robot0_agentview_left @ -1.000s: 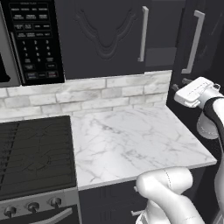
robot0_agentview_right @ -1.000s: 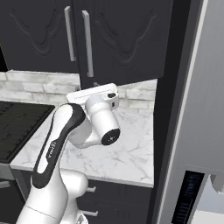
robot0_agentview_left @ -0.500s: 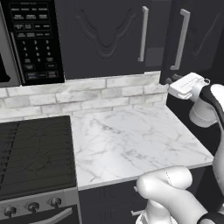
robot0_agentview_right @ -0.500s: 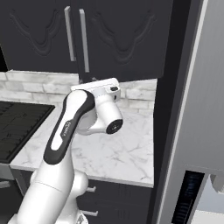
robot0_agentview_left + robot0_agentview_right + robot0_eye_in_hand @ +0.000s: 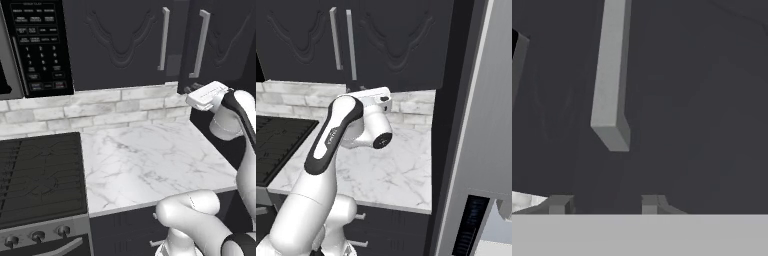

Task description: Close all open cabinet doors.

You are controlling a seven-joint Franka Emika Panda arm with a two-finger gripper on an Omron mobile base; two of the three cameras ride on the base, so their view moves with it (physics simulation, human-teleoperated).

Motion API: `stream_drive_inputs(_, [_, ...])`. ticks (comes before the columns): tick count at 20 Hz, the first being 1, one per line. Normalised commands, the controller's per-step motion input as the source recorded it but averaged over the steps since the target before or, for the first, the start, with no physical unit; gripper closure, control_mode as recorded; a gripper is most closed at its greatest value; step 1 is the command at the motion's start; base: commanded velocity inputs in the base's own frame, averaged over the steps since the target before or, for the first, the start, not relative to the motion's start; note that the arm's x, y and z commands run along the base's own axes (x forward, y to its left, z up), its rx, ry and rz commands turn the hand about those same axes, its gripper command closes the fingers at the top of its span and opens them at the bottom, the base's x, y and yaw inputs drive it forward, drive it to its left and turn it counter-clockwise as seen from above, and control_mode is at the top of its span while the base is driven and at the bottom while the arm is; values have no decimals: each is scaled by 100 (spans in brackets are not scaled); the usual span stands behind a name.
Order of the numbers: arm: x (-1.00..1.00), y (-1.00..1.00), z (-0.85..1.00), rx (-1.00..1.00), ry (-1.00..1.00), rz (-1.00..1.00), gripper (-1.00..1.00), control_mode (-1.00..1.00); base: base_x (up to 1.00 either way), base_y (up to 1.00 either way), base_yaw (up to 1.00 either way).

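Note:
Two tall black cabinet doors hang above the counter. The left door [image 5: 120,40] [image 5: 296,35] lies flat with its silver handle [image 5: 163,37]. The right door [image 5: 225,40] [image 5: 401,35] stands slightly ajar, its handle-side near edge forward of the left door, and its handle [image 5: 202,40] [image 5: 612,75] hangs beside the left one. My gripper [image 5: 191,90] [image 5: 352,91] [image 5: 605,204] is open with nothing between its fingers, and it sits against the lower part of the right door, just below the handle's end.
A black microwave [image 5: 37,47] hangs at the left above the stove [image 5: 40,185]. The white marble counter [image 5: 150,160] lies under the arm, backed by a pale brick backsplash [image 5: 100,107]. A tall grey panel [image 5: 481,125] rises on the right.
The right door has swung leftward toward the cabinet front, its handle now close to the left door's. My gripper followed it left and its fingers stayed apart.

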Motion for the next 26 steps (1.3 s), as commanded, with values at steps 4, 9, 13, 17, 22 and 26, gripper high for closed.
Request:
stream_drive_inputs(4, [20,0,5,0,1,-10,-100,-100,0,0,0])
stream_drive_inputs(9, [29,0,8,0,0,-10,-100,-100,0,0,0])
stream_drive_inputs(13, [35,0,5,0,0,-8,-100,-100,0,0,0])
stream_drive_inputs(17, [32,0,0,0,0,-6,-100,-100,0,0,0])
stream_drive_inputs(22, [25,0,0,0,1,-6,-100,-100,0,0,0])
stream_drive_inputs(26, [29,0,0,0,3,-6,-100,-100,0,0,0])
